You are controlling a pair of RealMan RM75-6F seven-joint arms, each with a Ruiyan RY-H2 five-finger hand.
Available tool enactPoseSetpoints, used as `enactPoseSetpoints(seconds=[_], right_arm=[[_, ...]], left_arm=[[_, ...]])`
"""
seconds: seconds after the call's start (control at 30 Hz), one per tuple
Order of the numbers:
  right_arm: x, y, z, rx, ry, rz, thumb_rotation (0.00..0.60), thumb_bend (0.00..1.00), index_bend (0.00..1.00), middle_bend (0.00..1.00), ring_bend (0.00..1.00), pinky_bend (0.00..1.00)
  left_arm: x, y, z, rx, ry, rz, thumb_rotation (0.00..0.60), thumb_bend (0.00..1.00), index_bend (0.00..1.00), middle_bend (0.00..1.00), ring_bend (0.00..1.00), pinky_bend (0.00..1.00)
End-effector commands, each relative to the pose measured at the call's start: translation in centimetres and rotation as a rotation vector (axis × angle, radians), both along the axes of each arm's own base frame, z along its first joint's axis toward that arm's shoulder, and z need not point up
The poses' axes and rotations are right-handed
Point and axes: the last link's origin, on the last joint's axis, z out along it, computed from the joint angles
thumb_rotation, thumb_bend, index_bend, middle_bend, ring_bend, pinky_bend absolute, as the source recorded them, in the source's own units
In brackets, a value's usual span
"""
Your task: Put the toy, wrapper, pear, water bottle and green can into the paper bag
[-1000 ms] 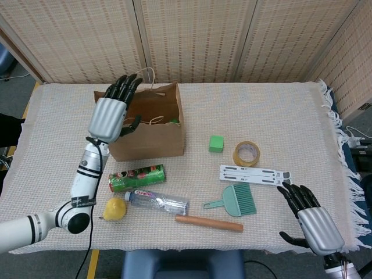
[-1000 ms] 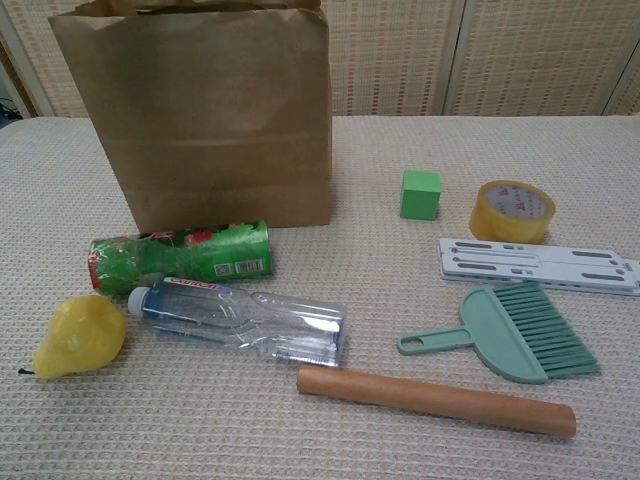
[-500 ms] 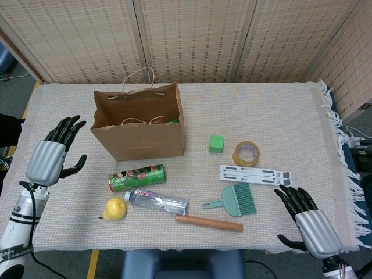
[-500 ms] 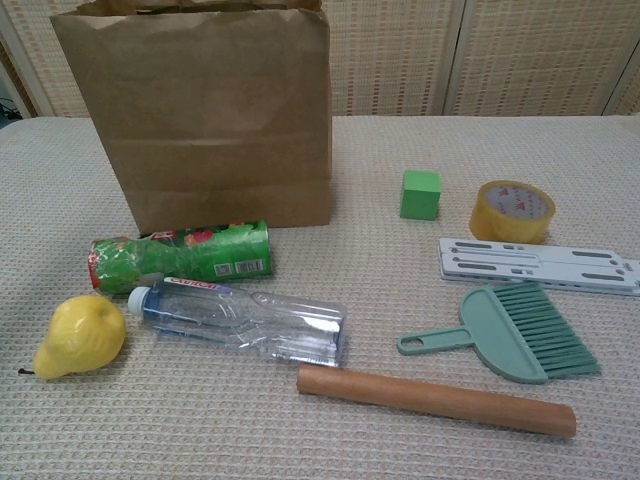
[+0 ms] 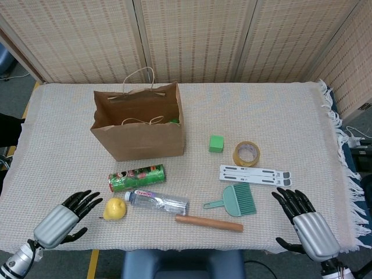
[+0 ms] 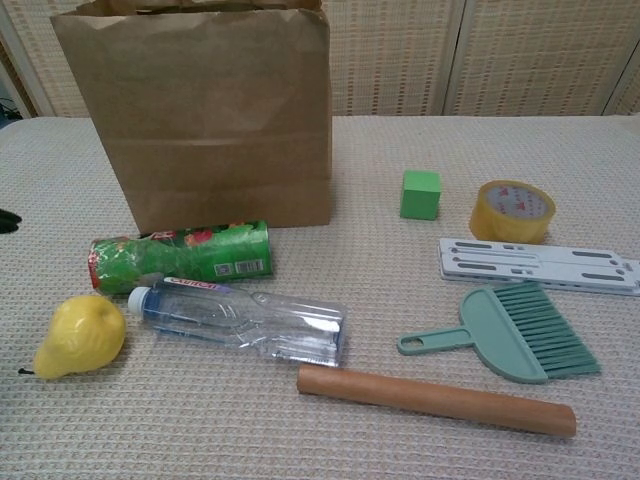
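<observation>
The brown paper bag [image 5: 139,139] [image 6: 200,110] stands upright at the back left, with something green showing inside. In front of it lie the green can [image 5: 137,177] [image 6: 180,255] and the clear water bottle [image 5: 158,202] [image 6: 240,318], both on their sides. The yellow pear [image 5: 115,208] [image 6: 80,335] sits left of the bottle. My left hand [image 5: 61,222] is at the front left edge, fingers spread, holding nothing, just left of the pear. My right hand [image 5: 305,224] is at the front right, fingers apart and holding nothing.
A green cube [image 5: 216,143], a tape roll [image 5: 246,153], a white slotted strip [image 5: 254,174], a small green brush [image 5: 235,200] and a wooden rod [image 5: 209,222] lie right of the bag. The table's fringed edge [image 5: 344,174] is on the right.
My left hand has come away from the bag's mouth, swung out to the left and dropped to the front edge beside the pear. The right hand has barely shifted.
</observation>
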Motion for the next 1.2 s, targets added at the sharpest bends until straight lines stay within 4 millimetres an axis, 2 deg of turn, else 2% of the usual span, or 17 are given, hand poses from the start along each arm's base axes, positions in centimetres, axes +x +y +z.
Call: enactPoseSetpoints(seconds=[0.03,0.17,0.43,0.6,0.87,1.03,1.2], right_arm=[[0.0,0.0,0.0,0.001,-0.001,-0.001,0.600,0.05,0.00,0.00,0.00,0.00],[0.0,0.0,0.0,0.003,-0.002,-0.004,0.600,0.05,0.00,0.00,0.00,0.00],[-0.1,-0.1,-0.1,0.010,0.000,-0.010,0.600,0.05,0.00,0.00,0.00,0.00],[-0.2,-0.2,0.0,0.007,-0.001,-0.014,0.600,0.05,0.00,0.00,0.00,0.00],[-0.3,-0.2,-0.1,0.014,0.000,-0.018,0.600,0.05,0.00,0.00,0.00,0.00],[-0.4,-0.3,0.0,0.011,-0.001,-0.022,0.600,0.05,0.00,0.00,0.00,0.00],[-0.4,-0.3,-0.2,0.017,0.002,-0.025,0.600,0.05,0.00,0.00,0.00,0.00]], left_arm=[[-0.8,-1.2,-1.6,-0.063,-0.001,0.046,0.600,0.31,0.00,0.00,0.00,0.11],[-0.8,-0.7,-2.9,-0.085,-0.005,0.092,0.600,0.31,0.00,0.00,0.00,0.09],[0.9,1.6,-4.9,-0.087,-0.022,0.127,0.600,0.31,0.00,0.00,0.00,0.08],[1.7,2.1,-6.1,-0.109,-0.012,0.157,0.600,0.31,0.00,0.00,0.00,0.08],[1.5,3.6,-8.1,-0.113,0.004,0.200,0.600,0.32,0.00,0.00,0.00,0.08],[1.3,3.7,-9.1,-0.123,0.018,0.216,0.600,0.32,0.00,0.00,0.00,0.08],[1.2,3.7,-10.1,-0.118,-0.020,0.251,0.600,0.35,0.01,0.00,0.00,0.14]])
